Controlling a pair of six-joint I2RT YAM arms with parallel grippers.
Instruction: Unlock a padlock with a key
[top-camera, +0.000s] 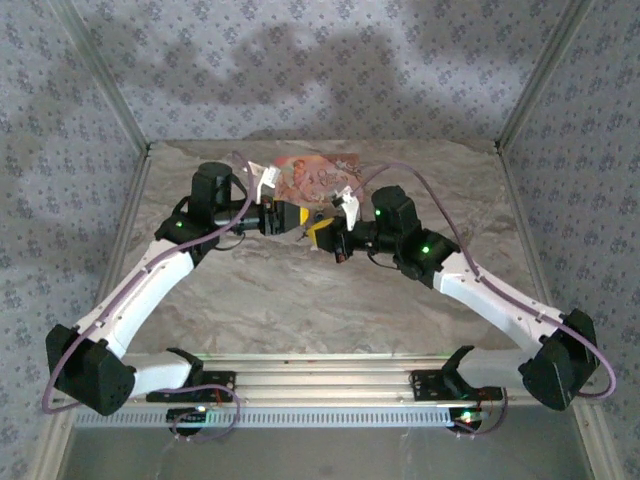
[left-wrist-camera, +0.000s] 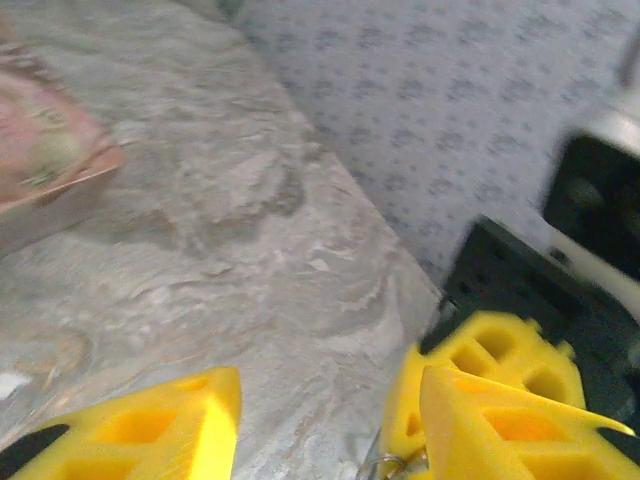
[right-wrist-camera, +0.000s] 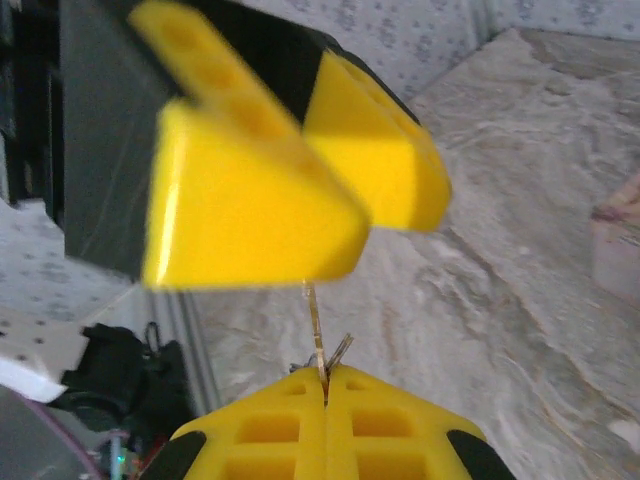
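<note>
My right gripper (right-wrist-camera: 326, 378) is shut on a thin brass key (right-wrist-camera: 315, 320), whose blade stands up out of the yellow pads. A second key leans beside it on a small ring (left-wrist-camera: 385, 465). The blade's tip reaches the underside of one of my left gripper's yellow fingers (right-wrist-camera: 250, 200), which hang just above. My left gripper (left-wrist-camera: 330, 400) is open, with bare table showing between its fingers. Seen from above, the left gripper (top-camera: 290, 218) and the right gripper (top-camera: 322, 235) meet tip to tip at mid-table. The padlock shows small and dark between their tips.
A pink printed box (top-camera: 315, 178) lies just behind the two grippers; its corner also appears as the pink box (left-wrist-camera: 50, 150) off to the left gripper's left. The marbled tabletop (top-camera: 320, 300) is walled by patterned panels on three sides.
</note>
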